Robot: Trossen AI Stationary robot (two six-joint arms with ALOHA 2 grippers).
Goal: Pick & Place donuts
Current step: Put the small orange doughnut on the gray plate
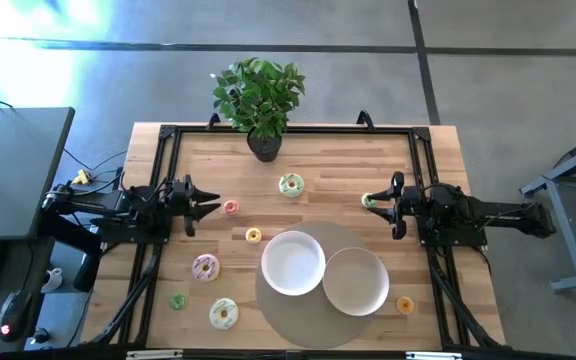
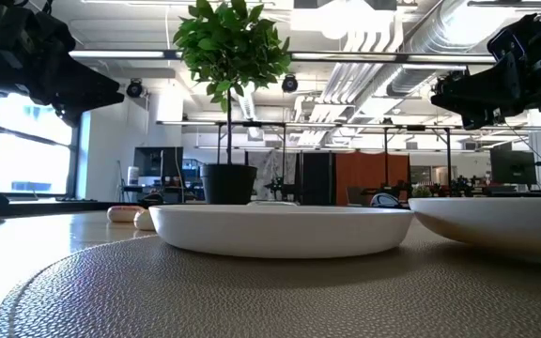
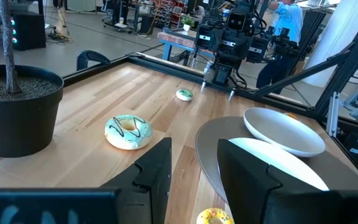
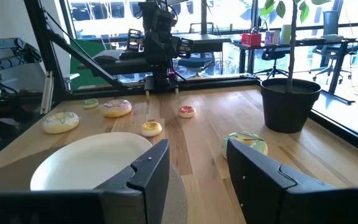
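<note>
Nearest, by the front edge of the table (image 1: 338, 160): cream-iced donut (image 1: 224, 314) on the left, with a tiny green donut (image 1: 178, 301) just beside it, farther left and slightly farther in. Over on the right, a small orange donut (image 1: 405, 305), just off the rim of the round grey mat (image 1: 298, 328).

On the mat, two white plates side by side: left plate (image 1: 293, 262) and right plate (image 1: 356, 281), rims touching or very nearly so; cannot tell which.

Left of the plates, off the mat, on bare wood: large pink donut (image 1: 205, 267), then a small yellow donut (image 1: 253, 235) a little farther in, near the left plate's rim.

Farther in again, level with both arms:
- Left gripper (image 1: 200, 207), reaching in from the left side and raised above the wood. Fingers parted with a plain gap, nothing held between them. Tiny pink donut (image 1: 231, 207) just ahead of the tips, apart from them.
- Right gripper (image 1: 393, 207), reaching in from the right side, also raised. Fingers partly open, nothing in their grasp. Tiny light-green donut (image 1: 369, 200) lying just in front of them, untouched on the table.

Beyond the grippers, near mid-table: mint-iced donut (image 1: 290, 185), flat on the wood. Farthest of all, at the back edge: potted plant (image 1: 260, 95) in a dark pot, just behind the mint-iced donut.
</note>
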